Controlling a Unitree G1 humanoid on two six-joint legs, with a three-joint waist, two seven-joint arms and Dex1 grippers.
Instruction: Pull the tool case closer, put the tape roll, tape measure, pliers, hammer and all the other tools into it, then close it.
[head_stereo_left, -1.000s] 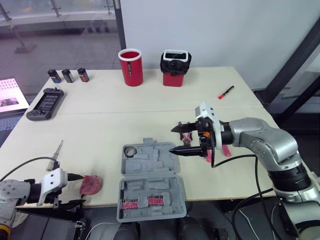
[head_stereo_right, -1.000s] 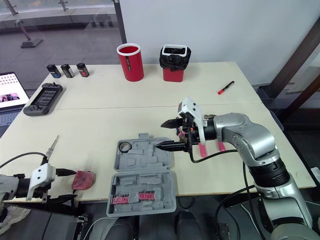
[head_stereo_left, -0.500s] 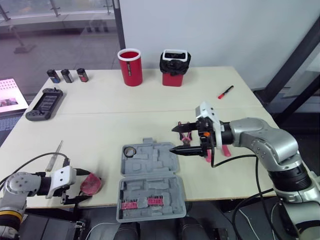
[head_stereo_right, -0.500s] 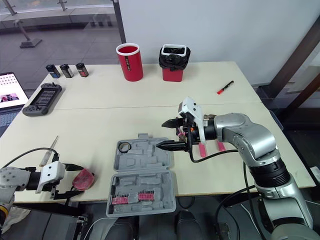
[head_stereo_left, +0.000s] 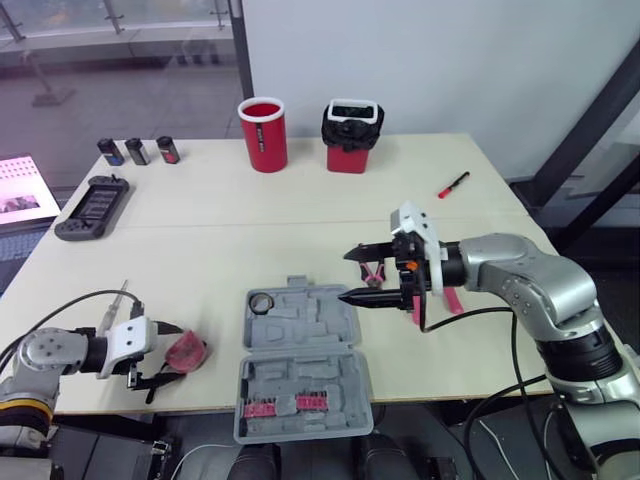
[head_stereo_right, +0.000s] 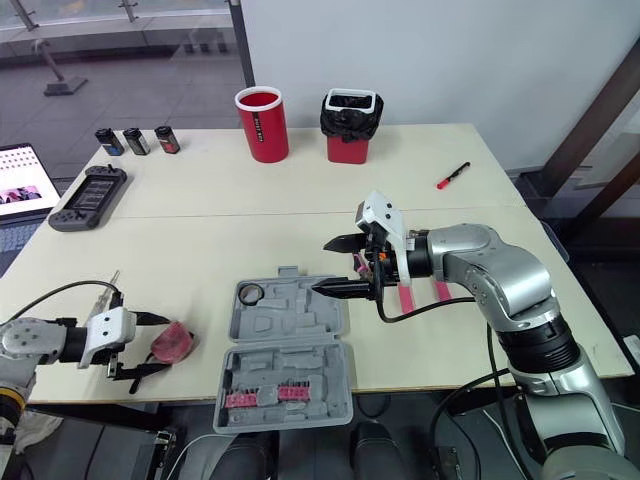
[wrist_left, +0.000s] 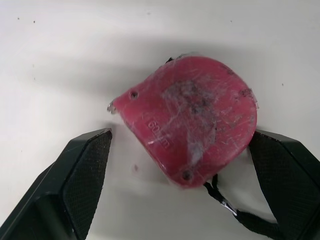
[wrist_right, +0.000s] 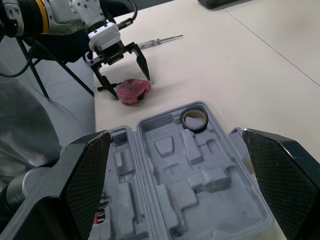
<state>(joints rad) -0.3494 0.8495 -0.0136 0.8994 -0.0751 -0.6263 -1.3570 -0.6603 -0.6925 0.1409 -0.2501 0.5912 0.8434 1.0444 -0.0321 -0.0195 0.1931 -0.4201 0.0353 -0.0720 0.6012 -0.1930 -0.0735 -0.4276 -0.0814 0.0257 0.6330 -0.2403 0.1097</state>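
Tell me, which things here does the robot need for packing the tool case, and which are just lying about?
For the job: tool case, tape roll, tape measure, screwdriver, pink-handled tools.
Lying about: red cup, red bin with black liner, red marker, three small canisters, handheld console.

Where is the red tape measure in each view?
Left eye view: tape measure left of the open tool case.
Right eye view: tape measure, same spot.
Left wrist view: tape measure inside the open left gripper.
Right wrist view: tape measure beyond the tool case.
Shared landmark: the left gripper straddling it.
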